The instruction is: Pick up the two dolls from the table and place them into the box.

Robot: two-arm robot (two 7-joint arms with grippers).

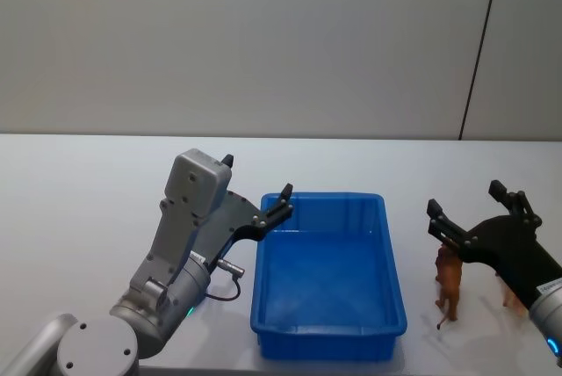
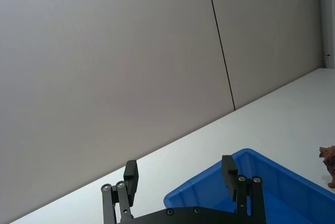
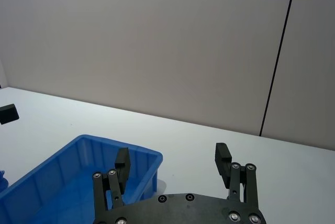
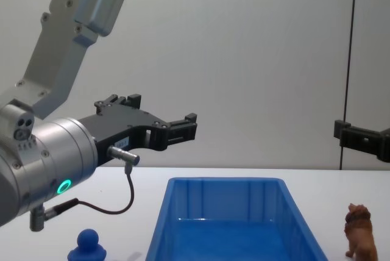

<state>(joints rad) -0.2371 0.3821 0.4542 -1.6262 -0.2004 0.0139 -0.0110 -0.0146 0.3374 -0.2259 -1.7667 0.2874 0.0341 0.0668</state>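
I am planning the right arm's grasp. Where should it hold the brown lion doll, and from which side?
Across its body, from above: the lion doll stands upright and narrow right of the box, with the open right gripper above it. A sideways approach might topple it.

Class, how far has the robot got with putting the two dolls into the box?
Done: nothing yet; the box holds no doll. In hand: nothing; the left pincer and the right pincer are open and empty, raised above the table. Left: the lion doll stands right of the box, the blue doll sits left of it; both need picking up and placing.
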